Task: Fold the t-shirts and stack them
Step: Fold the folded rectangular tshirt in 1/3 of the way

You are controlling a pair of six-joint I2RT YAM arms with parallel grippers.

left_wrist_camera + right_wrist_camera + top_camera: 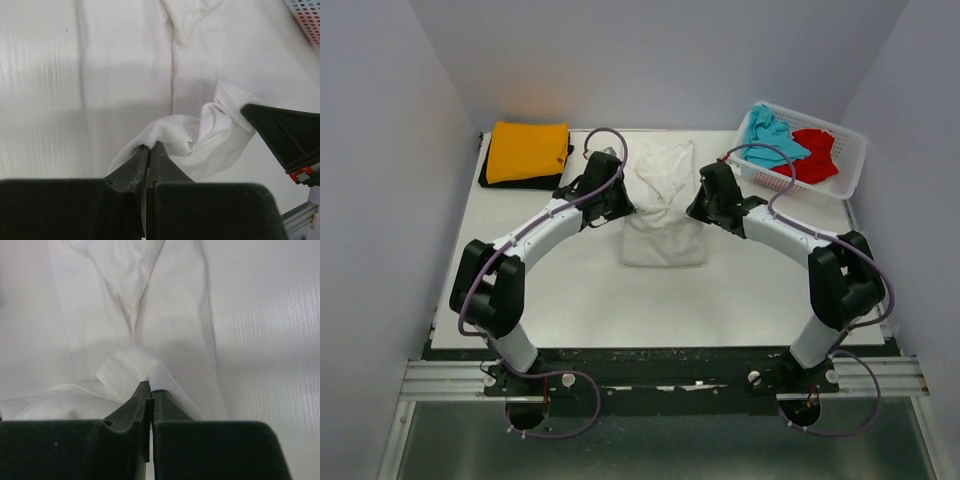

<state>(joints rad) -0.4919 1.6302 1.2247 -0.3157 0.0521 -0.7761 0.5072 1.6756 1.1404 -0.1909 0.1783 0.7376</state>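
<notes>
Bare table (660,300) lay open from the white t-shirt (663,240) to the near edge. The left gripper (626,208) and right gripper (694,209), each clamped on that shirt, closed off its two sides. The orange-yellow t-shirt (527,150) occupied the far left corner, the basket (856,165) the far right.

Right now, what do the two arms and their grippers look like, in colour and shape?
The left arm and right arm have white links and bulky black joints. A thin purple cable loops along each. The left gripper and right gripper are black, with wedge-shaped tapering fingers.
</notes>
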